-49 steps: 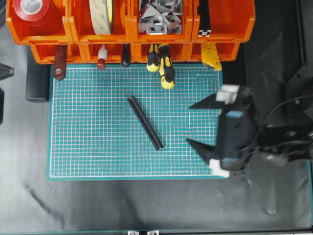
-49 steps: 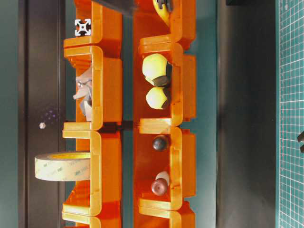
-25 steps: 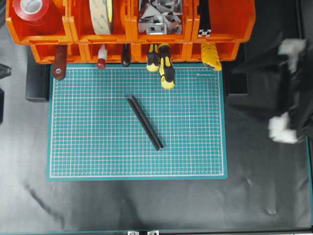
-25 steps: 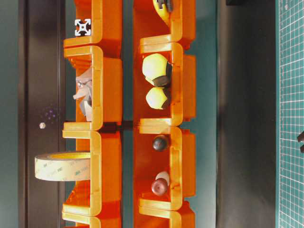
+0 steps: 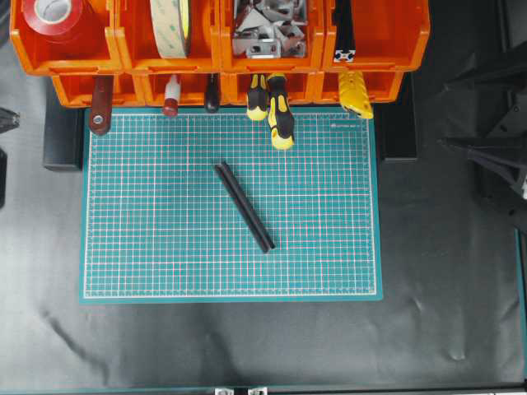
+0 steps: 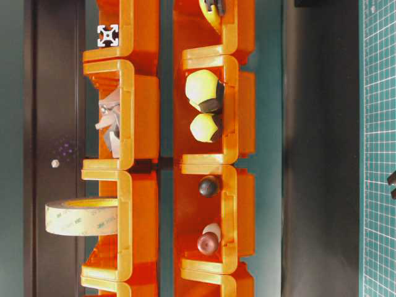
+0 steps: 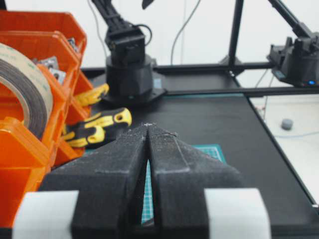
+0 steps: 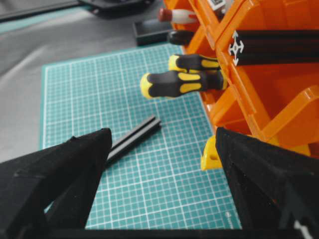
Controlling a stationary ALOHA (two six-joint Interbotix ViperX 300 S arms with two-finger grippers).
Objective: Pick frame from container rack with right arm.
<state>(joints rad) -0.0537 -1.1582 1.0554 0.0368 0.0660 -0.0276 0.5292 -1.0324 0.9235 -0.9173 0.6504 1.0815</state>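
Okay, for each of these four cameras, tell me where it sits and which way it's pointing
Overhead: straight down on green mat; open right gripper at right edge.
Table-level: turned sideways, faces container rack fronts; no arm.
Left wrist: over shut left gripper toward right arm's base.
Right wrist: between open fingers toward frame.
Shared: yellow-and-black screwdrivers.

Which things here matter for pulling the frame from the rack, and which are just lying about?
Job:
black grooved aluminium frame bar
orange plastic bin rack
right gripper, fingers open

Lying about:
two black rods on green cutting mat
yellow-and-black screwdrivers
tan tape roll
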